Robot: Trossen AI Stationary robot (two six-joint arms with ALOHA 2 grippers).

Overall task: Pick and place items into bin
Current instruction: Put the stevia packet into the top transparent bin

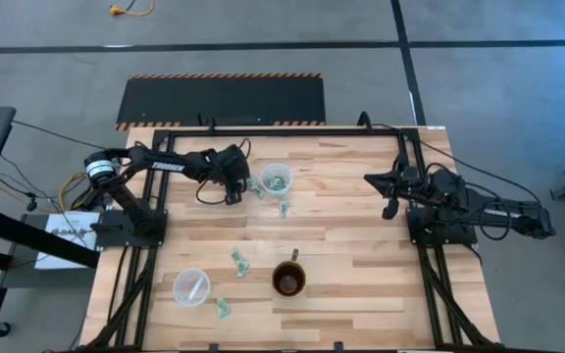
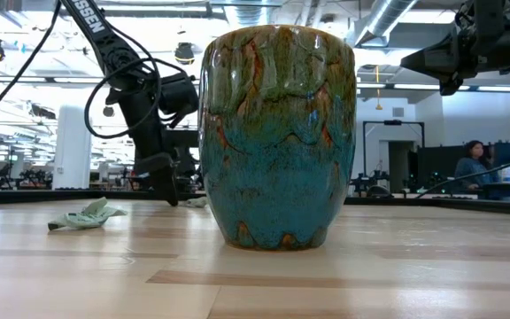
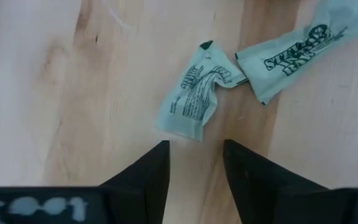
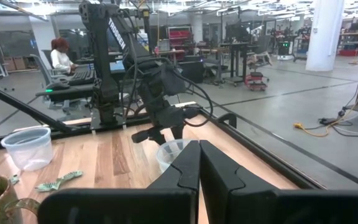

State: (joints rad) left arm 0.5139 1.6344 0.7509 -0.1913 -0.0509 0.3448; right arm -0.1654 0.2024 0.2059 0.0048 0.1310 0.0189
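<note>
Near the table's far edge, my left gripper hangs parted and empty over a crumpled pale green packet beside the clear plastic cup. Next I lower and pinch. My right gripper waits clenched.

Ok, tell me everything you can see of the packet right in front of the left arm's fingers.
The packet is a small pale green sachet with dark print, crumpled and twisted near its middle, looking like thin paper or foil. It lies flat on the wooden table, just ahead of the left gripper, whose fingers are apart and not touching it. One corner meets a second, flatter packet beside it.
</note>
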